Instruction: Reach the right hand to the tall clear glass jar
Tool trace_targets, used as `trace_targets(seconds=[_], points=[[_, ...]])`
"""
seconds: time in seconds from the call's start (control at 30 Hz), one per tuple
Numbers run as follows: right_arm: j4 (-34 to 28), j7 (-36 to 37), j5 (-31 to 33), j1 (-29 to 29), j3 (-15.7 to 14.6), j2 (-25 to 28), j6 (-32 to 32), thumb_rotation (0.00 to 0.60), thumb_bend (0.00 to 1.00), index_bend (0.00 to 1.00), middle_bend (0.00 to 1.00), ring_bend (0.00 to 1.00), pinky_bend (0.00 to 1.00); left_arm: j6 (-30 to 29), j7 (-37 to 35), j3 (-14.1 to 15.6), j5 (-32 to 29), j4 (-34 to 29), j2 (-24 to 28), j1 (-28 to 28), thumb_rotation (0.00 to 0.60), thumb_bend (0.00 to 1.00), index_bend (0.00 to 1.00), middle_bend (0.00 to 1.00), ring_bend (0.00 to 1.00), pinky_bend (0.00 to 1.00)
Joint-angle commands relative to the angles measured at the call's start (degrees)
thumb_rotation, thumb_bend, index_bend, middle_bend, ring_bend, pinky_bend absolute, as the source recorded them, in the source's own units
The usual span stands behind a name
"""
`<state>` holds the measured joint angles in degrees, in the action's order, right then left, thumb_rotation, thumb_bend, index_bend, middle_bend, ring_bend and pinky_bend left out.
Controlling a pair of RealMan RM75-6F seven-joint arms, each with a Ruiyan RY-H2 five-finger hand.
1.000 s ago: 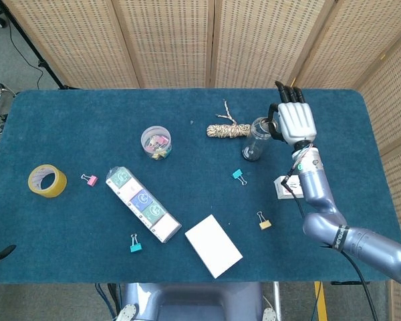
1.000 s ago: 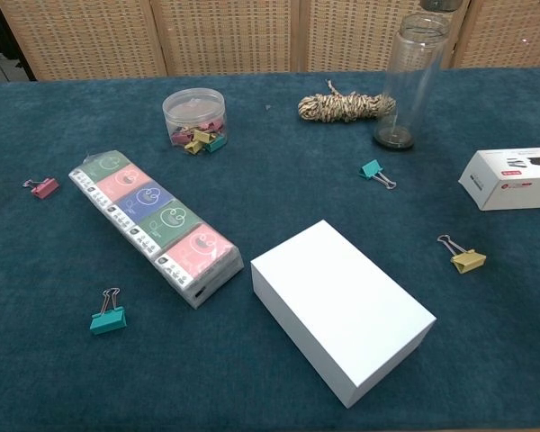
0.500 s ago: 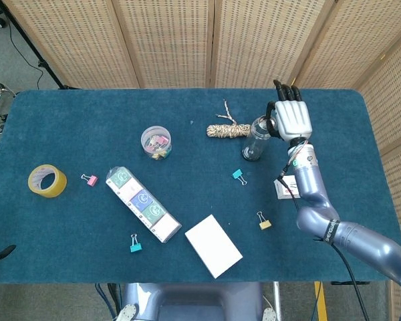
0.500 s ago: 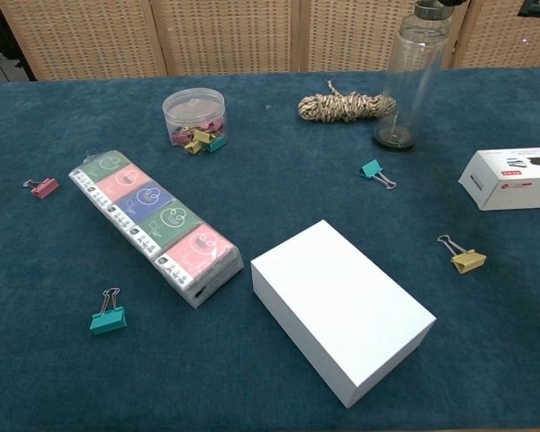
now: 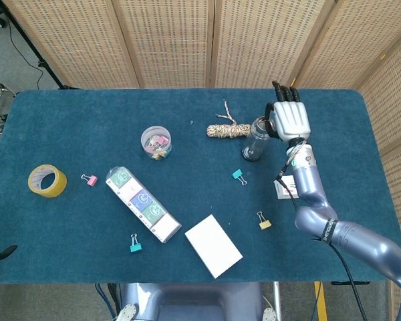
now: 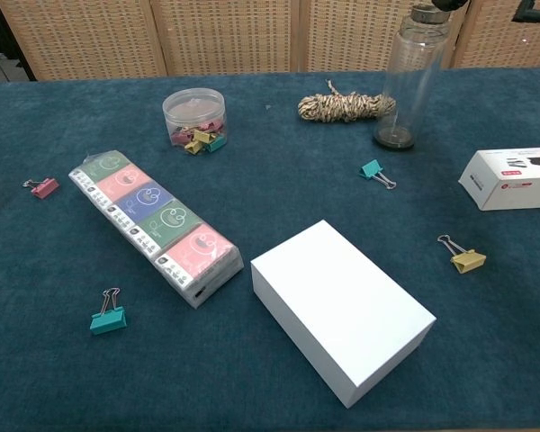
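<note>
This looks like a robot lab or test room set up for recording. A surface (image 5: 67, 120) covered in dark teal cloth stands before folding woven-cane screens (image 5: 167, 40) that close off the far side. Grey carpet and a trailing black cable (image 5: 23, 47) show at the far left. Small office goods lie scattered: tape roll (image 5: 47, 180), binder clips (image 6: 107, 315), boxes (image 6: 342, 310).

The head view looks steeply down from above the near edge of the blue table (image 5: 87, 120), taking in its whole top and the wicker screens behind. The chest view sits low and close, facing across. Both share the white box (image 5: 213, 245) (image 6: 342, 309), the tissue pack (image 5: 143, 203) (image 6: 157, 226) and the tall clear glass jar (image 5: 254, 139) (image 6: 411, 79)
</note>
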<state>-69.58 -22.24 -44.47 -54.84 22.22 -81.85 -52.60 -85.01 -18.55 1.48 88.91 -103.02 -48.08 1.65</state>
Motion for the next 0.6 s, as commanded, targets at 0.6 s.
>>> trace_targets(seconds=[0.6], points=[[0.01,-1.25,0.76,-0.52,-0.39,-0.89,-0.79,0.6,0.61,0.65,0.0,0.0,0.0,-0.33,-0.8,0.0,0.21,0.23,0.22,-0.17,0.6,0.11,0.0,0.0,0.0,0.0]])
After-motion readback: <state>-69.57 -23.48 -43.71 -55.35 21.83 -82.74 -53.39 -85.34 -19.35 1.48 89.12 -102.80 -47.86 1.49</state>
